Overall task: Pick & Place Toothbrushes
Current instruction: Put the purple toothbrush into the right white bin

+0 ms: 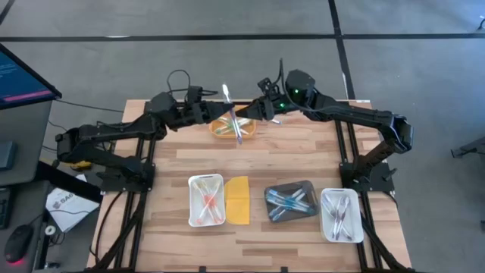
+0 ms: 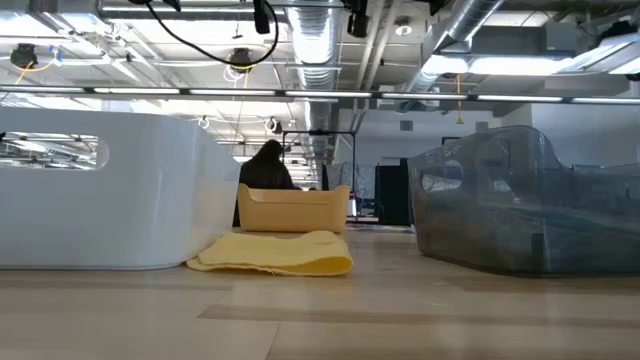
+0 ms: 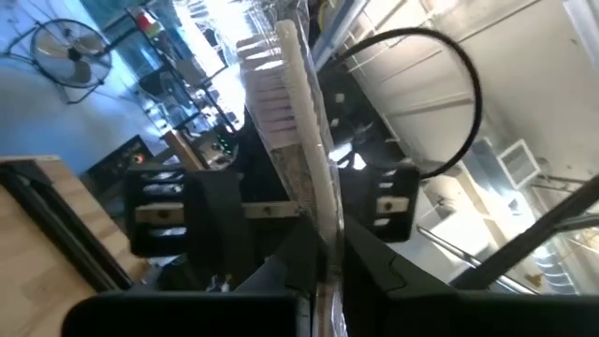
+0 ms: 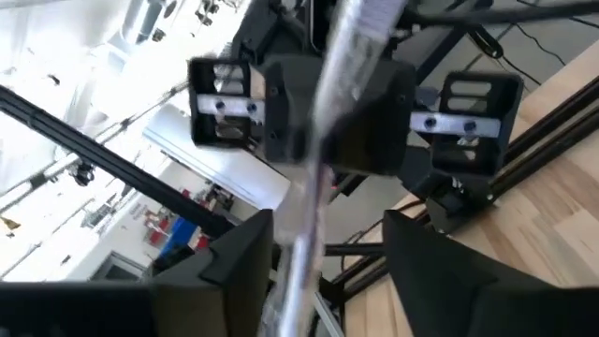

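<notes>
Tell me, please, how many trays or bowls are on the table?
4: an orange bowl at the far edge under the grippers, then along the near edge a white tray, a dark tray and a clear tray. None looks hidden.

A: Arm pos?
B: Both arms meet at table's far edge, above orange tray. Left gripper grips a clear toothbrush, upright-ish; right gripper just beside it.
A: Near edge?
B: White tray, yellow cloth, dark tray, clear tray, all w/ brushes except cloth.
</notes>
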Robot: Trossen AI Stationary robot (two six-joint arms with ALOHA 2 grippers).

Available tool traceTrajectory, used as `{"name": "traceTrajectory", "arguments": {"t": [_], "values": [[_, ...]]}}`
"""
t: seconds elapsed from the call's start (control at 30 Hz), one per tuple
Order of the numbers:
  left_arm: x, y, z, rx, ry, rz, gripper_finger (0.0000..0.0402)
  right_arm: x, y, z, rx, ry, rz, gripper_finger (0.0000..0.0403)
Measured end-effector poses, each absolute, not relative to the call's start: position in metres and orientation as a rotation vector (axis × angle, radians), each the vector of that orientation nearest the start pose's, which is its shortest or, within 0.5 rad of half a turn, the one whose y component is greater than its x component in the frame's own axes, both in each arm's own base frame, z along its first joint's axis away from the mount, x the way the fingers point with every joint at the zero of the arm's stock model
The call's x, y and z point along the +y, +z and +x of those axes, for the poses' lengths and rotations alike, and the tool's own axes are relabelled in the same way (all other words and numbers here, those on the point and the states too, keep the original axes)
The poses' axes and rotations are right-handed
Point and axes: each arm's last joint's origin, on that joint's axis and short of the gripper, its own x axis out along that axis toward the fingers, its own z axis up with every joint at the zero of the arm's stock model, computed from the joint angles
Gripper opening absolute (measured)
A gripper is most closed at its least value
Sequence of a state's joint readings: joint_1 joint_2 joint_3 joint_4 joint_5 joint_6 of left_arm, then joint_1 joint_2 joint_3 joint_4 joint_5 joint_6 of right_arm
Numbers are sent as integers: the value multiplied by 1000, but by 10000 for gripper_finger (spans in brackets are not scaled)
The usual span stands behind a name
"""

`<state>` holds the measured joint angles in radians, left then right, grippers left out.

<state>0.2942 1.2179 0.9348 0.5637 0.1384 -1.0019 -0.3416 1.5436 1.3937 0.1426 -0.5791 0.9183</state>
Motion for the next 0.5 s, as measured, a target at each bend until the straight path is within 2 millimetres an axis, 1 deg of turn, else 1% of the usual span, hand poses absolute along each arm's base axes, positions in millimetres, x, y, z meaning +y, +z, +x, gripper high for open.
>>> {"name": "traceTrajectory", "arguments": {"t": [0.2, 0.37, 0.5], "values": [[76, 366, 263, -321, 10, -933, 14, -104, 393, 341, 94, 254, 924, 231], [76, 366, 263, -323, 16, -934, 14, -104, 393, 341, 94, 251, 924, 234], [77, 361, 268, -303, 32, -941, 14, -106, 385, 348, 95, 211, 931, 229]]}}
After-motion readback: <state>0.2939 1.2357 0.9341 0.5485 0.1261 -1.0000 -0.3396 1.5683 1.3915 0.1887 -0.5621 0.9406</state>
